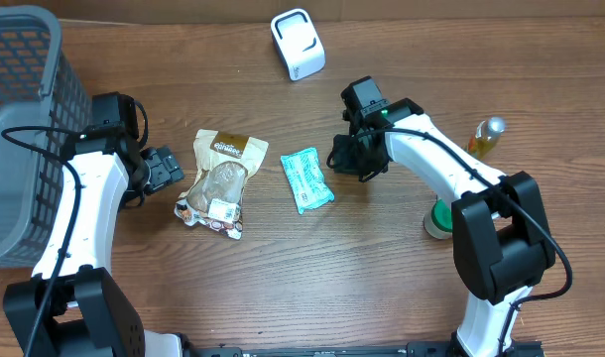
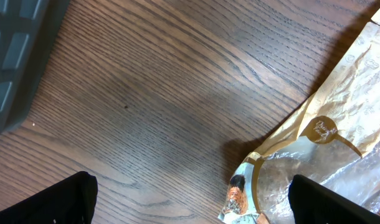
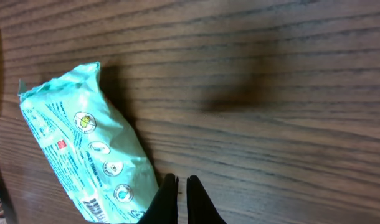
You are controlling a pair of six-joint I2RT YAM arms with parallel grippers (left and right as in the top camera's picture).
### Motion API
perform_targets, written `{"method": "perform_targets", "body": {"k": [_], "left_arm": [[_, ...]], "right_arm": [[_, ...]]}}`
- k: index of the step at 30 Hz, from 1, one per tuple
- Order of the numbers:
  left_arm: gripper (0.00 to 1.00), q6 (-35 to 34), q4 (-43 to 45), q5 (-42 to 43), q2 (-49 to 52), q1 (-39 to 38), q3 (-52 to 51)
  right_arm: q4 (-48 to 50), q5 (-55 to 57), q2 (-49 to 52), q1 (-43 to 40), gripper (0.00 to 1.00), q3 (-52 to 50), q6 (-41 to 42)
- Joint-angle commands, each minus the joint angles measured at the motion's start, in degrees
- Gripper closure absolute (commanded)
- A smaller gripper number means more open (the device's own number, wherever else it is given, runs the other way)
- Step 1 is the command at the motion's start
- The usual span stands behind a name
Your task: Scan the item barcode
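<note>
A teal packet [image 1: 306, 180] lies flat at mid-table; in the right wrist view the teal packet [image 3: 84, 155] shows a barcode [image 3: 93, 206] near its lower end. My right gripper [image 1: 336, 159] [image 3: 180, 182] is shut and empty, its tips just beside the packet's right edge. A brown and clear snack bag [image 1: 221, 180] [image 2: 327, 143] with a white label [image 1: 221, 208] lies left of the packet. My left gripper [image 1: 172, 169] [image 2: 190, 205] stands open at that bag's left edge, one finger over bare wood and one over the bag. A white scanner [image 1: 298, 43] stands at the back.
A grey mesh basket [image 1: 25, 109] fills the far left; its corner [image 2: 12, 56] shows in the left wrist view. A small bottle [image 1: 488, 136] and a green and white round object [image 1: 438, 220] stand by the right arm.
</note>
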Motion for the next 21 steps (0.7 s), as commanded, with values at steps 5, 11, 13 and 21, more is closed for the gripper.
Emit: {"method": "perform_targets", "body": {"k": [5, 11, 13, 21], "left_arm": [[0.0, -0.7, 0.0, -0.3, -1.0, 0.2, -0.1], [0.0, -0.7, 0.0, -0.3, -1.0, 0.2, -0.1], [0.0, -0.8, 0.0, -0.3, -1.0, 0.2, -0.1], [0.01, -0.7, 0.0, -0.3, -1.0, 0.2, -0.1]], "right_arm": [[0.6, -1.4, 1.2, 2.6, 0.95, -4.8, 0.4], [0.5, -4.5, 1.2, 6.1, 0.93, -5.8, 0.3], [0.6, -4.9, 1.2, 7.2, 0.93, -5.8, -0.2], [-1.1, -4.9, 1.1, 9.4, 0.95, -4.5, -0.2]]}}
